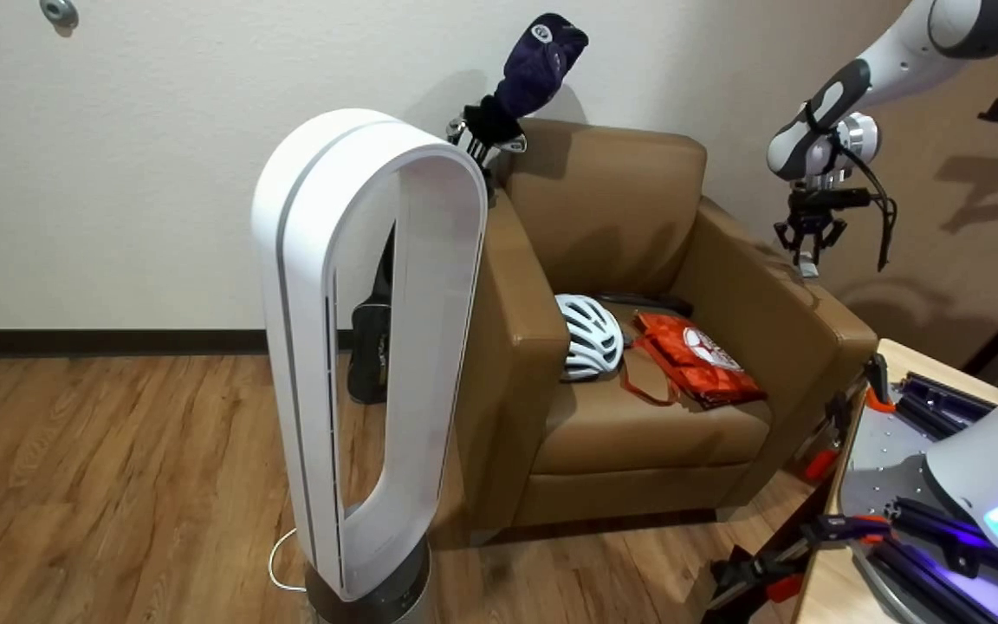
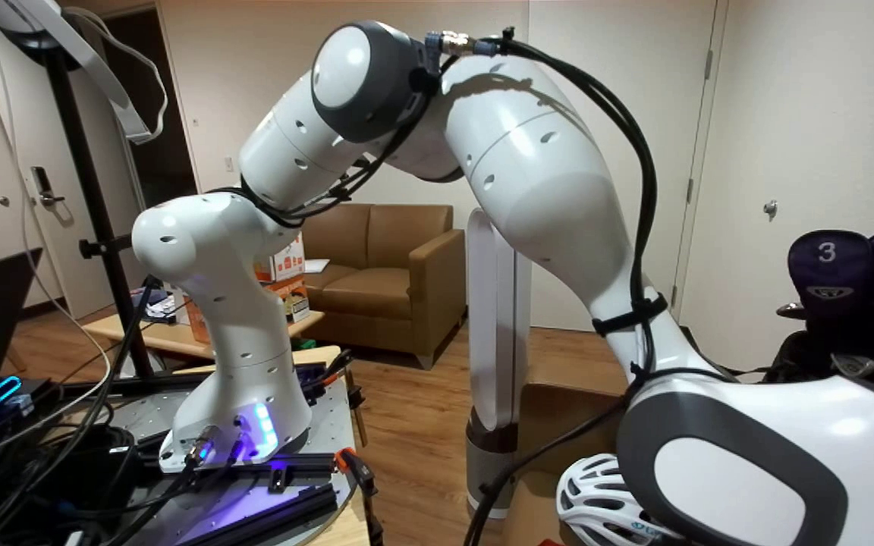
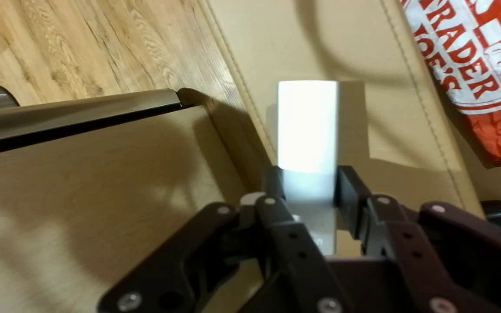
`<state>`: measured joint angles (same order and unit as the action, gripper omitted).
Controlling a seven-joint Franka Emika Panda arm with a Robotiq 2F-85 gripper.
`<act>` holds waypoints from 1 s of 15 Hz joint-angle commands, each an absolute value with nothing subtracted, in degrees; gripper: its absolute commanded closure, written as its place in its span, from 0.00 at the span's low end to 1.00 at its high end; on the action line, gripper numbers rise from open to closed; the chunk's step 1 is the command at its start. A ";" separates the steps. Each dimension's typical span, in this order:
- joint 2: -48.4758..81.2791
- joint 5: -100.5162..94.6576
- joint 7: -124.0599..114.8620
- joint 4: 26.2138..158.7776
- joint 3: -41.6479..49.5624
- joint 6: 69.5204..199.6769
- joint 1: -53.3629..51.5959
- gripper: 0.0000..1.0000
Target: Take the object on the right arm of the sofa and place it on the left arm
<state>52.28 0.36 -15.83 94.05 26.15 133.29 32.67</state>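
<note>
The brown sofa (image 1: 612,199) is a single-seat armchair. My gripper (image 1: 806,245) is over its arm on the right side in an exterior view. In the wrist view my gripper (image 3: 309,187) is shut on a slim white and silver bar-shaped object (image 3: 307,126), with one finger pad on each long side. The object also shows at the fingertips in an exterior view (image 1: 808,266). Its shadow falls on the arm (image 3: 363,48) beside it; I cannot tell whether it touches. The opposite sofa arm (image 1: 512,277) stands beside the fan. My gripper is out of view in an exterior view.
A white helmet (image 1: 590,336) and a red bag (image 1: 694,355) lie on the seat. The tall white fan (image 1: 300,286) stands before the far arm. Golf clubs with dark covers (image 1: 538,69) rise behind that arm. The robot's table (image 1: 837,598) is close to the near arm.
</note>
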 commanded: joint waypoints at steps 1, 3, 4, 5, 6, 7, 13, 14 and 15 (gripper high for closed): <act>57.61 -1.90 -13.10 88.87 26.67 133.43 33.88 0.86; 58.74 -3.74 -11.45 88.54 26.77 135.53 33.58 0.86; 58.69 -4.86 -10.42 88.82 26.84 136.76 33.22 0.86; 58.25 -5.68 -9.02 89.24 26.53 137.49 33.21 0.86; 57.82 -6.09 -7.73 89.73 26.10 138.84 33.40 0.86; 57.19 -6.26 -7.02 90.73 25.91 140.80 33.38 0.86; 52.70 -4.30 2.61 96.58 21.54 143.86 35.18 0.86; 51.53 -3.65 3.94 97.86 20.48 143.31 35.63 0.86; 50.71 -3.12 5.06 98.59 19.58 142.51 36.13 0.86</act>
<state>55.02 -5.03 0.01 93.30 23.93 142.92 33.78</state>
